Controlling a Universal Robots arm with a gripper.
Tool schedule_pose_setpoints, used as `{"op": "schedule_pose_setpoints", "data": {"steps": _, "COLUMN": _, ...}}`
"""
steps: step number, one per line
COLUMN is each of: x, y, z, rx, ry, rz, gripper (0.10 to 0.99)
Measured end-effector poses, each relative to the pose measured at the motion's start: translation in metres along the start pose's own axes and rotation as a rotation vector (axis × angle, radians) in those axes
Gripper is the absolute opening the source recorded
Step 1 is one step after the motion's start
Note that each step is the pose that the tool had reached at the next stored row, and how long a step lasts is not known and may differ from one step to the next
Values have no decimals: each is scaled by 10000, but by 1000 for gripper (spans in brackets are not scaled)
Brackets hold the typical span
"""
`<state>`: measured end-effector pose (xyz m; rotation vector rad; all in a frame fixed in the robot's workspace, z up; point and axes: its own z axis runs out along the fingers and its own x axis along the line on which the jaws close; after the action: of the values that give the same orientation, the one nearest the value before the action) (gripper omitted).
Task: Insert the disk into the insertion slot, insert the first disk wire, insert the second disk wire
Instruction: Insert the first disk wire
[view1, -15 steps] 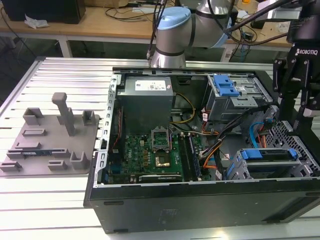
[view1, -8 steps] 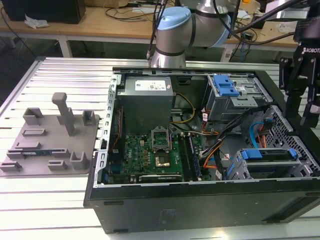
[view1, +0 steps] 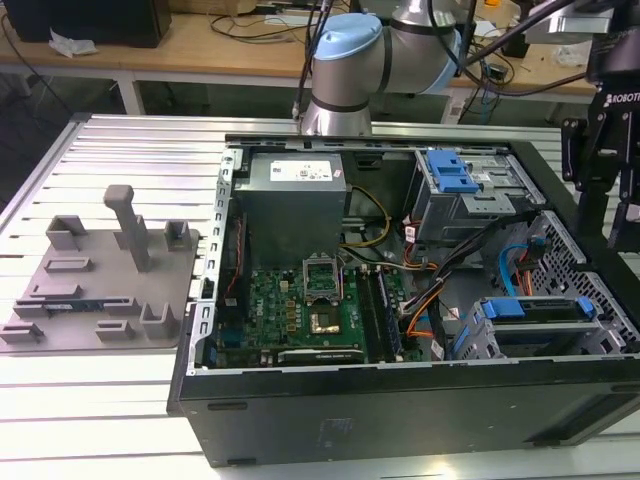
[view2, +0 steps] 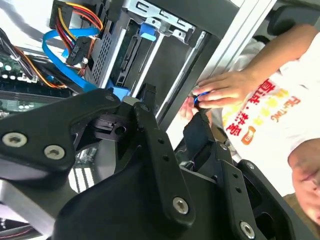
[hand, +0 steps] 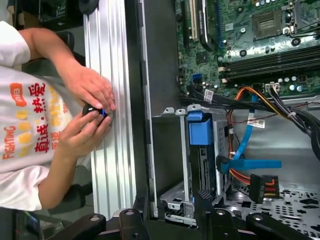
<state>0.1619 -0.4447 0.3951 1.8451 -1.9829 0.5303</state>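
Underneath: a slotted aluminium table (view1: 120, 140) carries an open computer case (view1: 400, 400) and a grey fixture plate (view1: 100, 280) at the exterior view's left.
Room: wooden workbench (view1: 200, 50) strewn with cables, behind the table.
Arm: blue-capped joint (view1: 345, 55) beyond the case's far wall.
Gripper: in the second wrist view the gripper (view2: 171, 105) hangs over the case's drive end, fingers spread, holding nothing.
Disk: the disk (view1: 535, 308) sits inside the insertion slot (view1: 475, 335), blue frame showing.
Wires: power plug (hand: 262, 186) lies loose near the slot.
Person: hand (hand: 92, 85) at the table's edge.
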Motion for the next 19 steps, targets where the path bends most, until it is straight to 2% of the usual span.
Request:
{"op": "schedule_pose_setpoints", "data": {"steps": 1, "x": 0, "y": 1, "z": 0, "rx": -22, "ry": -7, "rz": 77, "gripper": 502}}
{"op": "schedule_pose_setpoints", "data": {"steps": 3, "x": -3, "y": 0, "z": 0, "rx": 0, "ry": -59, "rz": 222, "gripper": 502}}
{"op": "schedule_pose_setpoints", "data": {"steps": 5, "x": -17, "y": 11, "z": -9, "rx": 159, "ry": -128, "rz": 360, "gripper": 502}}
{"op": "schedule_pose_setpoints", "data": {"steps": 7, "x": -83, "y": 30, "z": -36, "rx": 203, "ry": -135, "rz": 388, "gripper": 502}}
{"op": "schedule_pose_setpoints", "data": {"steps": 9, "x": -242, "y": 53, "z": -85, "rx": 230, "ry": -136, "rz": 401, "gripper": 502}}
{"op": "schedule_pose_setpoints", "data": {"steps": 11, "x": -350, "y": 62, "z": -104, "rx": 237, "ry": -138, "rz": 394, "gripper": 502}}
{"op": "schedule_pose_setpoints", "data": {"steps": 13, "x": -539, "y": 75, "z": -135, "rx": 240, "ry": -137, "rz": 388, "gripper": 502}}
{"op": "schedule_pose_setpoints", "data": {"steps": 14, "x": -590, "y": 78, "z": -115, "rx": 239, "ry": -138, "rz": 389, "gripper": 502}}
{"op": "schedule_pose_setpoints", "data": {"steps": 16, "x": -651, "y": 80, "z": -15, "rx": 240, "ry": -137, "rz": 388, "gripper": 502}}
{"op": "schedule_pose_setpoints", "data": {"steps": 19, "x": -704, "y": 81, "z": 73, "rx": 239, "ry": -136, "rz": 389, "gripper": 502}}
